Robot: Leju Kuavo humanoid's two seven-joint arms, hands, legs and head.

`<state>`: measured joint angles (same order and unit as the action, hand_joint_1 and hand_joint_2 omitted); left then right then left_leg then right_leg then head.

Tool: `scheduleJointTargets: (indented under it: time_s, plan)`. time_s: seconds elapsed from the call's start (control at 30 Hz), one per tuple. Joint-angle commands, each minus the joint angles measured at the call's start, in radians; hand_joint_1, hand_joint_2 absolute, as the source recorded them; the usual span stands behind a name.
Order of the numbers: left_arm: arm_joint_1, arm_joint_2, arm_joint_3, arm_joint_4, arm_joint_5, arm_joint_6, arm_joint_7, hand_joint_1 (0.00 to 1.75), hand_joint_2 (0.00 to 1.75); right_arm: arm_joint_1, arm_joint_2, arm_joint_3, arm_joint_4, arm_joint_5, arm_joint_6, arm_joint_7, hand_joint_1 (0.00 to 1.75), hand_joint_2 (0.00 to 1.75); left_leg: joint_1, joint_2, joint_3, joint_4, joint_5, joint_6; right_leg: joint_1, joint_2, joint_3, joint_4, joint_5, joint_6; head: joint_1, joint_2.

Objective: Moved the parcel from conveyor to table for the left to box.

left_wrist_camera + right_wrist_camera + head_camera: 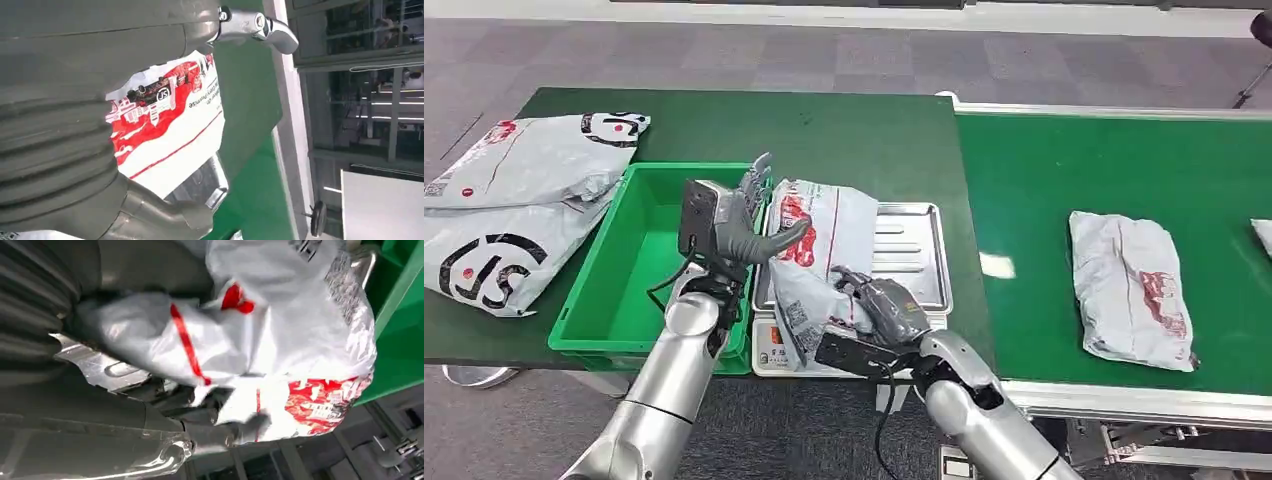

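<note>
Both hands were letting go of the parcel (819, 250) (left hand (746, 225) high, right hand (879, 305) low) over the steel tray (919, 262)

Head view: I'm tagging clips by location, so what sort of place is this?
Probably a parcel-sorting test cell indoors: a green conveyor carries a courier parcel, more mail bags lie on a table beside a green crate, and the floor is carpet tile.

The head view looks down over the table (854, 140); both wrist views sit close against the same parcel (819, 260).
</note>
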<state>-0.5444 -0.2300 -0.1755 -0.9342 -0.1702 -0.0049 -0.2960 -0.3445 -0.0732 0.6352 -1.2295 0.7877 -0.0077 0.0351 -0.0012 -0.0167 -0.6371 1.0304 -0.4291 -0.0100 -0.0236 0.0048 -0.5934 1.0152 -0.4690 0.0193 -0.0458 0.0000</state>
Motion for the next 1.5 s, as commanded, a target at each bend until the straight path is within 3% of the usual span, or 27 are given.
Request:
scheduleJointTargets:
  time_s: [0.03,0.17,0.7,0.93,1.1,1.2,1.33,1.5]
  plan:
    - [-0.016,0.019,0.002,0.017,-0.031,0.025,0.006,0.0,1.75,-0.012,-0.026,-0.074,-0.001,-0.064,-0.059,-0.029,0.0,1.75,0.0,0.0,0.002,-0.001,0.0,0.0,0.001,-0.001,0.002,-0.001,0.0,-0.001,0.0,0.0]
    - [-0.012,0.019,-0.007,-0.008,-0.037,0.024,0.005,0.0,1.75,-0.066,-0.002,-0.132,0.011,-0.104,-0.054,-0.039,0.0,1.75,0.0,0.002,0.001,0.0,0.0,0.0,0.0,0.001,0.0,0.0,0.0,-0.001,0.0,0.0]
    - [-0.016,0.019,-0.012,-0.009,-0.039,0.022,0.006,0.0,1.75,-0.079,0.019,-0.161,0.026,-0.131,-0.067,-0.047,0.0,1.75,0.0,0.003,0.004,-0.002,0.0,-0.001,0.001,0.001,0.004,-0.002,0.0,-0.002,0.0,0.0]
    - [-0.036,0.017,-0.036,0.003,-0.038,0.018,0.006,0.0,1.75,-0.166,0.045,-0.316,0.15,-0.391,-0.007,-0.168,0.0,1.75,0.0,0.003,0.003,-0.001,0.0,-0.001,0.001,0.001,0.002,-0.002,0.001,-0.002,0.0,0.0]
    - [-0.067,0.031,-0.054,0.039,-0.022,0.012,-0.004,0.0,1.75,-0.261,0.03,-0.331,0.293,-0.57,0.141,-0.245,0.0,1.75,0.0,0.003,0.003,-0.001,0.001,-0.001,0.001,0.001,0.002,-0.001,0.002,-0.002,0.0,0.0]
    - [-0.077,0.042,-0.068,0.049,-0.009,0.007,-0.009,0.0,1.75,-0.234,0.002,-0.299,0.214,-0.671,0.251,-0.287,0.0,1.75,0.0,0.001,0.002,0.0,0.0,0.0,0.001,0.0,0.002,-0.001,0.001,-0.001,0.0,0.0]
    - [-0.058,0.051,-0.068,0.039,-0.006,0.012,-0.017,0.0,1.75,-0.184,-0.029,-0.254,0.073,-0.745,0.306,-0.277,0.0,1.75,0.0,0.001,0.006,-0.003,0.0,-0.001,0.001,-0.001,0.006,-0.003,0.001,-0.003,0.0,0.0]
    - [-0.019,0.056,-0.062,0.006,-0.019,0.019,-0.028,0.0,1.75,-0.124,-0.069,-0.249,0.026,-0.817,0.329,-0.314,0.0,1.75,0.0,0.001,0.006,-0.003,0.0,-0.001,0.001,-0.001,0.006,-0.004,0.0,-0.002,0.0,0.0]
